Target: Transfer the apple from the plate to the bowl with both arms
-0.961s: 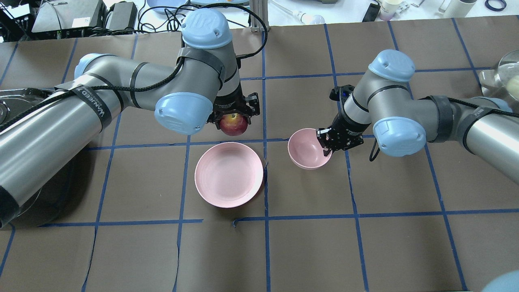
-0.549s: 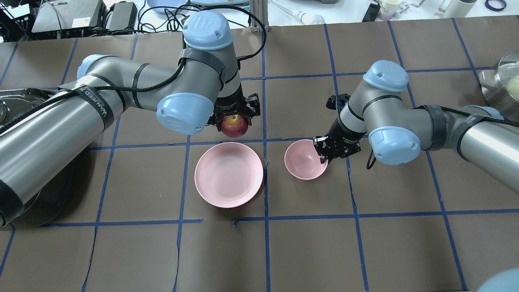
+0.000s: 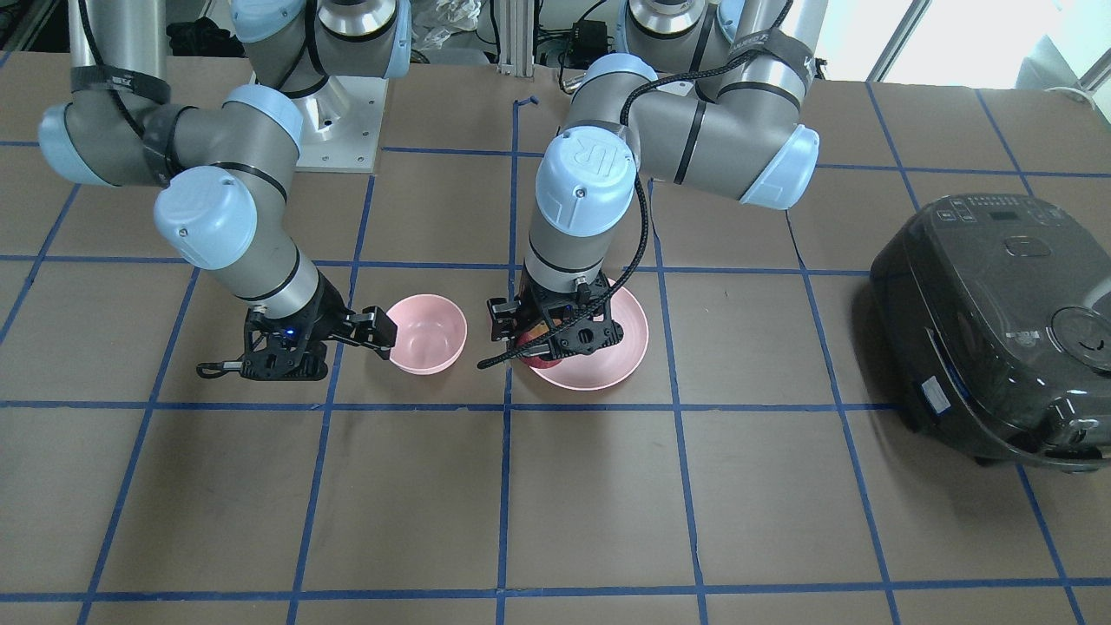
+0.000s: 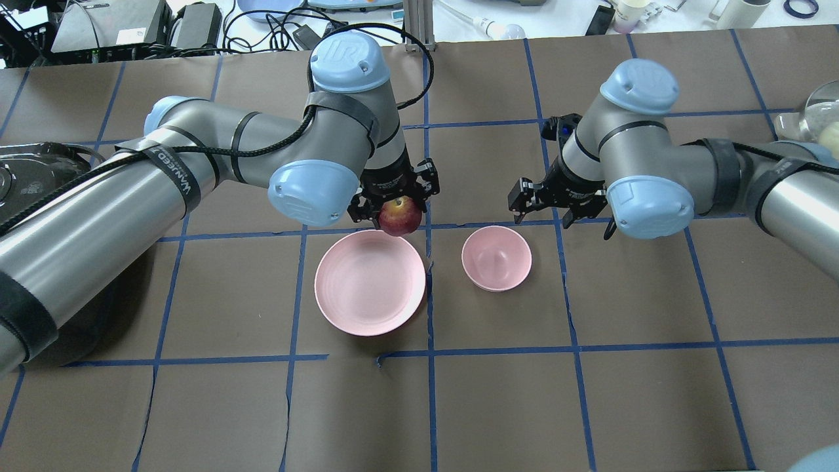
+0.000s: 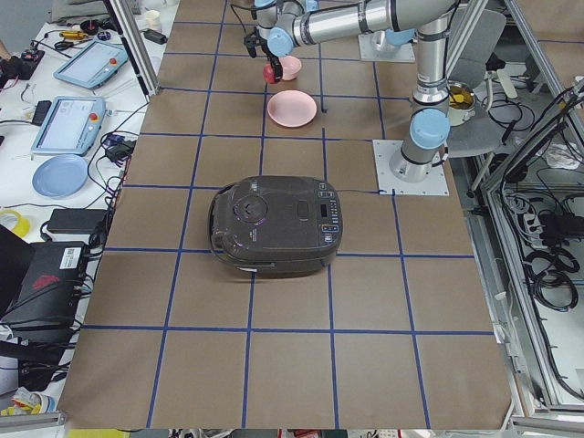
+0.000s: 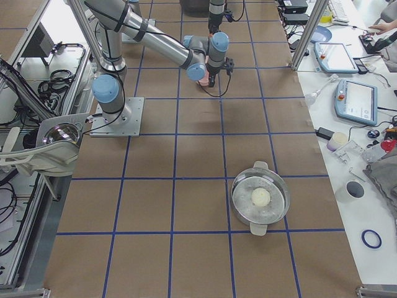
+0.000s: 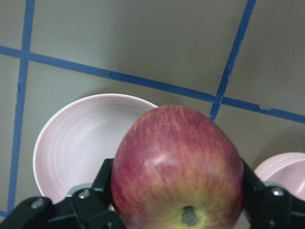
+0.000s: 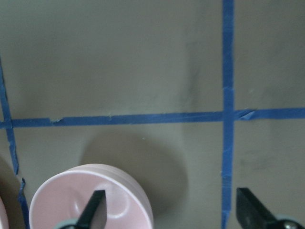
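Left gripper (image 4: 395, 202) is up off the table and clamped on the apple (image 4: 401, 217), 1 black finger pressed to each flank. The wrist view shows it well: red skin filling the lower frame, stem dimple facing the camera. From overhead the fruit hangs over the far rim of the plate (image 4: 341, 308), the side away from the robot, and does not touch the dish.

Over to the bowl (image 4: 496, 257): it sits upright on the brown table (image 4: 629, 406), just beside the plate on the robot's right. The 2 rims are near but apart, with a thin strip of table and 1 blue tape line (image 4: 429, 275) between them.

Right gripper (image 4: 547, 204) is spread wide and holds nothing, its 2 fingertips well apart in its wrist view. It hovers just off the bowl's side on the robot's right, raised, with no contact on the rim. The bowl's mouth shows whole from overhead.

Around the edges, the dark rice cooker (image 3: 998, 321) sits well off on the robot's left, and a lidded steel pot (image 6: 260, 198) well off on its right. Both are far from the 2 dishes, with 1 or 2 grid squares of brown table between.
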Action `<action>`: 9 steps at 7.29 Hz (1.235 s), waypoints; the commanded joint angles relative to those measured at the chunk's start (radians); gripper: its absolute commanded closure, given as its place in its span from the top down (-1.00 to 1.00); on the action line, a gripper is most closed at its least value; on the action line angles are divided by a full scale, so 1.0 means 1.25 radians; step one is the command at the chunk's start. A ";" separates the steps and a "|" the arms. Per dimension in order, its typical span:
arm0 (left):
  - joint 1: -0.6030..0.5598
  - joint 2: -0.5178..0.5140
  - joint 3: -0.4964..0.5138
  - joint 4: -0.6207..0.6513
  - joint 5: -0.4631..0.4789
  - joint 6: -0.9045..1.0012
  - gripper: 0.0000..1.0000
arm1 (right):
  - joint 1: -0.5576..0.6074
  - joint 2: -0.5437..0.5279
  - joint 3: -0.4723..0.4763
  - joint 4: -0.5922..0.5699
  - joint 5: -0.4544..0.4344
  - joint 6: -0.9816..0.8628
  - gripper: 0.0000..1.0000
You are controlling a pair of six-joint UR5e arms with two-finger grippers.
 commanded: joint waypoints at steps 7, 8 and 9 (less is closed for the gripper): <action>-0.178 -0.110 0.016 0.173 0.002 -0.328 -1.00 | -0.183 -0.084 -0.136 0.213 -0.096 -0.203 1.00; -0.178 -0.112 0.018 0.172 -0.001 -0.333 -1.00 | -0.183 -0.084 -0.135 0.214 -0.099 -0.203 1.00; -0.178 -0.122 0.017 0.172 -0.006 -0.336 -1.00 | -0.183 -0.084 -0.138 0.212 -0.101 -0.203 1.00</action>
